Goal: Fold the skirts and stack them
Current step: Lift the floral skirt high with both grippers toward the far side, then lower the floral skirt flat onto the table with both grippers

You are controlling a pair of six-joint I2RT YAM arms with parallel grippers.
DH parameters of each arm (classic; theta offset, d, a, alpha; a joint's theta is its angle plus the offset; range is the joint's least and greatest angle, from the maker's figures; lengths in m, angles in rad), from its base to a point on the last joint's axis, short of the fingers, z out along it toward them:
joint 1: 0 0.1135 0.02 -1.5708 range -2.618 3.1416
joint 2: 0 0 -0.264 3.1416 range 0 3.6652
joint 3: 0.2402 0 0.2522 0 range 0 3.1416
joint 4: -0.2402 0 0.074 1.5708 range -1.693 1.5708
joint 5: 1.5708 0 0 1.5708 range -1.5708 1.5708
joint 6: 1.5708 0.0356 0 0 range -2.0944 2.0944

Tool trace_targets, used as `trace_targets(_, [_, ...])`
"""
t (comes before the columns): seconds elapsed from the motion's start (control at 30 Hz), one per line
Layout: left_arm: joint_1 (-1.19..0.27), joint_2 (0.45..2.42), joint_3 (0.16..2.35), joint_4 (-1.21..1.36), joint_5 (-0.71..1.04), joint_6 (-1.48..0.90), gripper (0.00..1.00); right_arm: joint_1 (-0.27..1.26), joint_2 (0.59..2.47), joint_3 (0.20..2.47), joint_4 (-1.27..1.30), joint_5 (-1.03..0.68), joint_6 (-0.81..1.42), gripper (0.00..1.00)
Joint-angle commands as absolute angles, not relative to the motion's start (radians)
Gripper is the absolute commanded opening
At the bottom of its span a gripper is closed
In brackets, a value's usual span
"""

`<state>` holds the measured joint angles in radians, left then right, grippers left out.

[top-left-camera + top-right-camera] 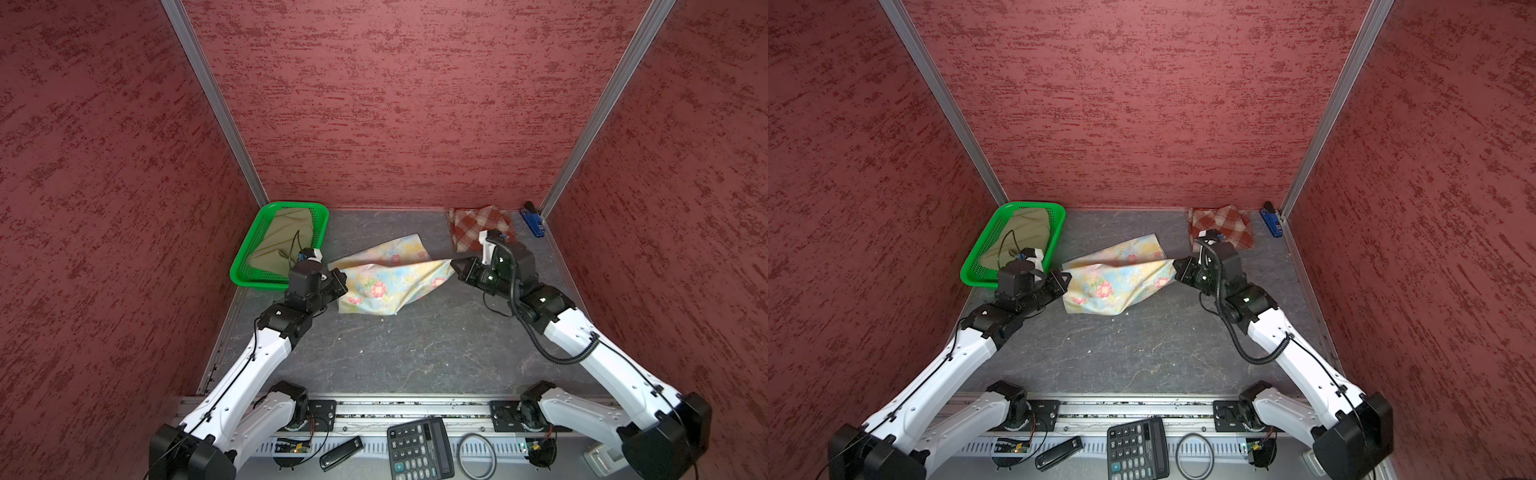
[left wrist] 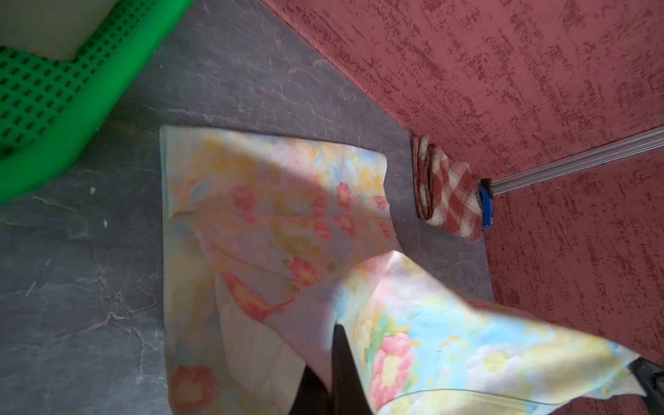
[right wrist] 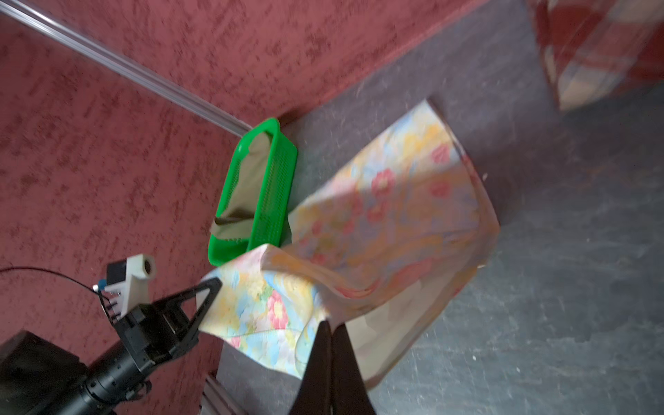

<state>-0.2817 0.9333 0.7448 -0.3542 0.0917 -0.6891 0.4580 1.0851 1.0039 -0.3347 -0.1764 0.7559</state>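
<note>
The near stretch of the tabletop [image 1: 415, 353] carries nothing. Past it, the floral skirt [image 1: 390, 278] hangs between both arms. The left end effector [image 1: 340, 277] is clenched on its left corner and the right end effector [image 1: 456, 266] on its right corner. The held edge therefore runs left to right, lifted and nearly taut. From that edge one part droops on the near side down to the tabletop, while another trails away on the far side, lying flat.

I judge the fold turns on this: the skirt's long axis lies across the scene, level between the two grips, with free cloth on both sides of that line.

Farther back, the plaid skirt [image 1: 478, 226] lies folded at far right, nearer the right arm. The olive skirt [image 1: 282, 241] sits in the green basket [image 1: 257, 284] at far left.
</note>
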Motion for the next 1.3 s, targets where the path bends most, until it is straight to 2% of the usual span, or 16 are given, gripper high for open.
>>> trace_targets(0.0, [-0.229, 0.93, 0.829, -0.41, 0.15, -0.629, 0.0, 0.418, 1.105, 1.174, -0.441, -0.078, 0.645, 0.0])
trace_targets(0.17, [-0.193, 0.952, 1.041, -0.449, 0.17, -0.584, 0.0, 0.4, 1.171, 1.454, -0.523, -0.019, 0.56, 0.0])
trace_targets(0.33, [-0.168, 1.067, 1.27, -0.474, 0.2, -0.538, 0.04, 0.368, 1.287, 1.702, -0.57, -0.022, 0.509, 0.0])
trace_targets(0.57, [-0.067, 1.346, 1.521, -0.426, 0.352, -0.533, 0.07, 0.261, 1.532, 1.915, -0.474, -0.172, 0.498, 0.0])
trace_targets(0.73, [-0.028, 1.543, 1.78, -0.473, 0.451, -0.544, 0.08, 0.226, 1.73, 2.207, -0.541, -0.231, 0.474, 0.0])
trace_targets(0.83, [-0.032, 1.582, 1.891, -0.497, 0.478, -0.542, 0.09, 0.225, 1.807, 2.399, -0.634, -0.23, 0.451, 0.0])
trace_targets(0.9, [-0.033, 1.574, 1.903, -0.497, 0.494, -0.541, 0.09, 0.225, 1.802, 2.427, -0.666, -0.224, 0.441, 0.0])
trace_targets(1.0, [-0.054, 1.507, 1.791, -0.457, 0.523, -0.528, 0.11, 0.225, 1.676, 2.215, -0.602, -0.23, 0.438, 0.0])
trace_targets(1.13, [-0.125, 1.345, 1.431, -0.331, 0.537, -0.483, 0.15, 0.226, 1.337, 1.577, -0.345, -0.222, 0.482, 0.0])
trace_targets(1.2, [-0.173, 1.266, 1.205, -0.241, 0.519, -0.468, 0.21, 0.228, 1.196, 1.272, -0.257, -0.229, 0.51, 0.0])
trace_targets(1.27, [-0.237, 1.188, 0.953, -0.127, 0.498, -0.474, 0.33, 0.232, 1.072, 0.965, -0.16, -0.257, 0.553, 0.0])
